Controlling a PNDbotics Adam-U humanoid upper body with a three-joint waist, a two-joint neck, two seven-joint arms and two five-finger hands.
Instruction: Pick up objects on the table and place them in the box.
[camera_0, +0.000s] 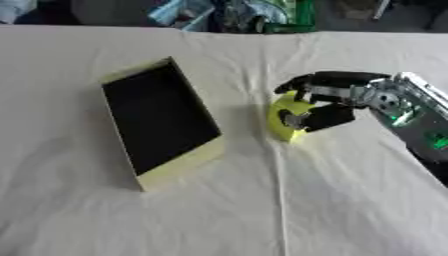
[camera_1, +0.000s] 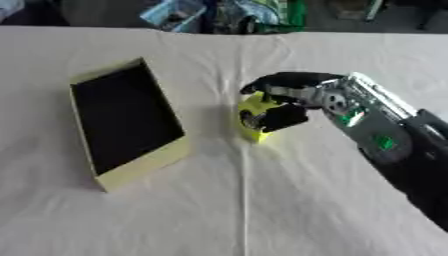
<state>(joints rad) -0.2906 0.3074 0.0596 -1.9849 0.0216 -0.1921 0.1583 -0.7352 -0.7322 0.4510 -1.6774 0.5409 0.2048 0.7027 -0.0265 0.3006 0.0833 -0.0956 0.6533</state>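
Note:
A yellow-green block-like object (camera_0: 285, 120) sits just right of the box, on or just above the white cloth. My right hand (camera_0: 325, 96) comes in from the right, its black fingers curled over the object's top and its thumb against its side. The box (camera_0: 160, 121) is shallow and rectangular, with pale yellow walls and a dark inside. It lies askew at centre left, and nothing shows inside it. My left hand is in neither view.
A creased white cloth (camera_0: 289, 210) covers the whole table. Beyond the far edge lie blue, green and dark items (camera_0: 236, 14). Open cloth spreads in front of and to the left of the box.

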